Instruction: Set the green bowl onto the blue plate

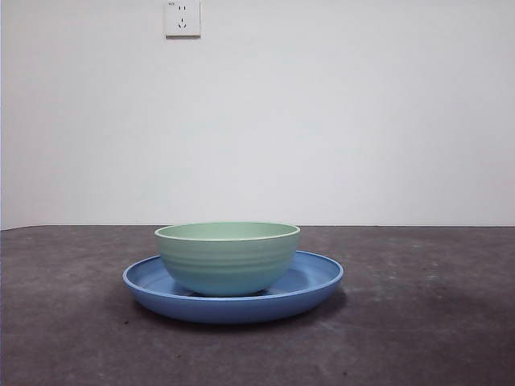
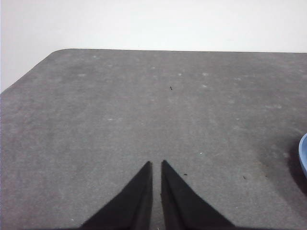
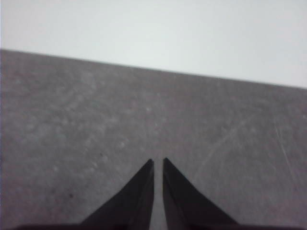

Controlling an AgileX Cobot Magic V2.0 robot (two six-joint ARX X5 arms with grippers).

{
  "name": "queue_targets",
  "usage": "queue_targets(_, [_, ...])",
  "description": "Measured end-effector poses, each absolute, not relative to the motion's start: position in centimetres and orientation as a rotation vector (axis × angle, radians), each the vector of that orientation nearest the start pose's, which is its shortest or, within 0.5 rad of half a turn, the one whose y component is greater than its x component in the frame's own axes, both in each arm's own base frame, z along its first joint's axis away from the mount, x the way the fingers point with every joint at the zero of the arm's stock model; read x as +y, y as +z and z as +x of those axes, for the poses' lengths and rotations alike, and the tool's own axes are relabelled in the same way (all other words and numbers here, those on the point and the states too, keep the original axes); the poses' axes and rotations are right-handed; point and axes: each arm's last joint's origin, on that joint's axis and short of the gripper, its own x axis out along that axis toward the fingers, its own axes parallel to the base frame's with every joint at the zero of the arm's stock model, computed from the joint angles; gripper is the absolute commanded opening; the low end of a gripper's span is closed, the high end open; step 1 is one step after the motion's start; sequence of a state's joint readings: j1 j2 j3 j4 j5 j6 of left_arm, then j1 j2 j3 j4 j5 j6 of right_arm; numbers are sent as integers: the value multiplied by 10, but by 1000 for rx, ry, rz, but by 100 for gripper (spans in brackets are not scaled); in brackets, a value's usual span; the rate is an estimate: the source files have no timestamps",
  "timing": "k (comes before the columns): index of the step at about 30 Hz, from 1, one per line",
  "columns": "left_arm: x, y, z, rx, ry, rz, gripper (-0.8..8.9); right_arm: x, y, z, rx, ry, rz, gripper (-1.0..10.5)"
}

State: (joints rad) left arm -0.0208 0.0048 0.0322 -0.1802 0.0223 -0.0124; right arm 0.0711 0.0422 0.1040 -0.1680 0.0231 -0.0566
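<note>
The green bowl (image 1: pixel 227 257) stands upright inside the blue plate (image 1: pixel 318 281) on the dark grey table, in the middle of the front view. A sliver of the plate's rim (image 2: pixel 303 155) shows at the edge of the left wrist view. My left gripper (image 2: pixel 157 165) is shut and empty over bare table, apart from the plate. My right gripper (image 3: pixel 158 163) is shut and empty over bare table, with neither dish in its view. Neither arm shows in the front view.
The dark grey table (image 1: pixel 418 322) runs back to a white wall with a socket (image 1: pixel 183 18). The table's rounded corner (image 2: pixel 57 51) shows in the left wrist view.
</note>
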Motion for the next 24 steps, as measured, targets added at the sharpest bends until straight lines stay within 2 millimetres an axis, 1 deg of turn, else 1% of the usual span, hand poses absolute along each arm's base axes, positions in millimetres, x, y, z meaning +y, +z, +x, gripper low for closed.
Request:
queue_targets(4, [-3, 157, 95, 153, -42, -12, 29, 2, 173, 93, 110, 9, -59, 29])
queue_targets(10, [-3, 157, 95, 153, -42, -12, 29, -1, 174, 92, 95, -23, -57, 29])
queue_targets(24, [-3, 157, 95, 153, -42, -12, 29, -1, 175, 92, 79, -24, -57, 29])
